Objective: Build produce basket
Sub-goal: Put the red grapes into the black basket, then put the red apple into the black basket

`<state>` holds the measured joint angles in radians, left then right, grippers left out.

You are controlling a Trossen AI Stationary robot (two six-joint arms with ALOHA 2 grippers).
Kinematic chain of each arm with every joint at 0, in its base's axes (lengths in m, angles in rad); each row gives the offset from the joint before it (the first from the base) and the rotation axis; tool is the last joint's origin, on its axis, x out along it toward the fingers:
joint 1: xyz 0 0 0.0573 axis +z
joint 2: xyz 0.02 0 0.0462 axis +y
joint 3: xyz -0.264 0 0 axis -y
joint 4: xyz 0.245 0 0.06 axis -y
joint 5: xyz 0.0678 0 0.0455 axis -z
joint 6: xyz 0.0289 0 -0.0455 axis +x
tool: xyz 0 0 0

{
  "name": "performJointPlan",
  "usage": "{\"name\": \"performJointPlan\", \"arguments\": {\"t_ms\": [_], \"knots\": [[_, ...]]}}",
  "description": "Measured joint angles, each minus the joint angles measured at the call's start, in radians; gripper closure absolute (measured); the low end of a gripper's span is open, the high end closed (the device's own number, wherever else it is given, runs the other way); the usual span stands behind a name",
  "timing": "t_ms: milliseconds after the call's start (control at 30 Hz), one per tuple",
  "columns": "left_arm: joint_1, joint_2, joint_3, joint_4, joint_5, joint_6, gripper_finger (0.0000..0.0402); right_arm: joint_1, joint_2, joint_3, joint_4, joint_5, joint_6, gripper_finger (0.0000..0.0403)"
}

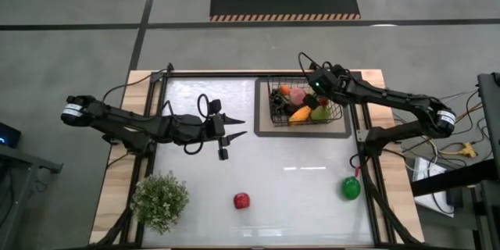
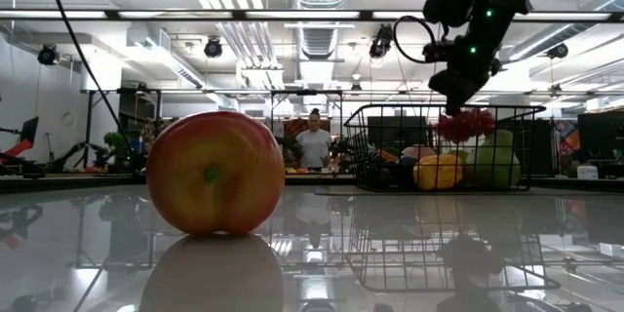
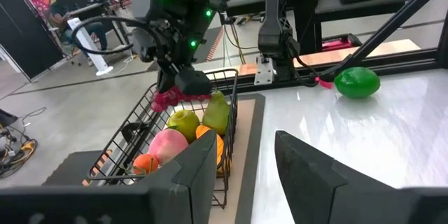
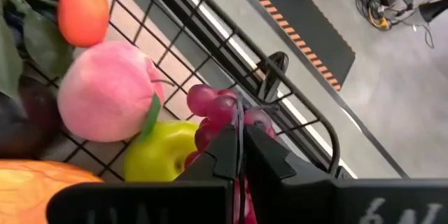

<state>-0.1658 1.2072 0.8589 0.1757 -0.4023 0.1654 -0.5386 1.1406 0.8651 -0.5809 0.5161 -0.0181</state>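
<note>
The right claw point(image 4: 238, 155) is clenched on the red grapes point(image 4: 218, 112), hanging over the basket point(image 1: 275, 117). Just below sit a green apple point(image 4: 157, 155) and peach point(image 4: 105, 91), the tangerine point(image 4: 82, 14) beyond. This looks like the drop: lower slightly and release, clear of the wire rim point(image 4: 308, 122) close behind. The left claw point(image 1: 234, 127) waits part open at mid-table, empty; the red apple point(image 1: 241, 201) and pepper point(image 1: 350, 188) remain outside.

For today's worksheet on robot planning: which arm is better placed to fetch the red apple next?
Left. The left gripper hangs open and empty over mid-table, nearer the red apple. The right gripper is shut on red grapes above the basket.
</note>
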Motion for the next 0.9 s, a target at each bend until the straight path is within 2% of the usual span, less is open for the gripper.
{"name": "performJointPlan", "arguments": {"t_ms": [267,567,700,900], "knots": [[0.0,0.0,0.0,0.0,0.0,0.0,0.0273,-0.012,0.001,-0.032,0.039,0.001,0.0,0.0388],[-0.001,0.0,-0.002,-0.002,0.003,-0.037,0.0273,-0.012,0.0,-0.032,0.04,0.008,0.019,0.0312],[-0.014,0.0,-0.002,-0.007,0.034,-0.064,0.0273,-0.012,-0.01,-0.032,0.04,0.007,0.019,0.0291],[-0.072,0.006,-0.002,-0.003,0.052,-0.116,0.0273,0.034,-0.061,0.011,0.01,-0.091,0.058,0.0287]]}}
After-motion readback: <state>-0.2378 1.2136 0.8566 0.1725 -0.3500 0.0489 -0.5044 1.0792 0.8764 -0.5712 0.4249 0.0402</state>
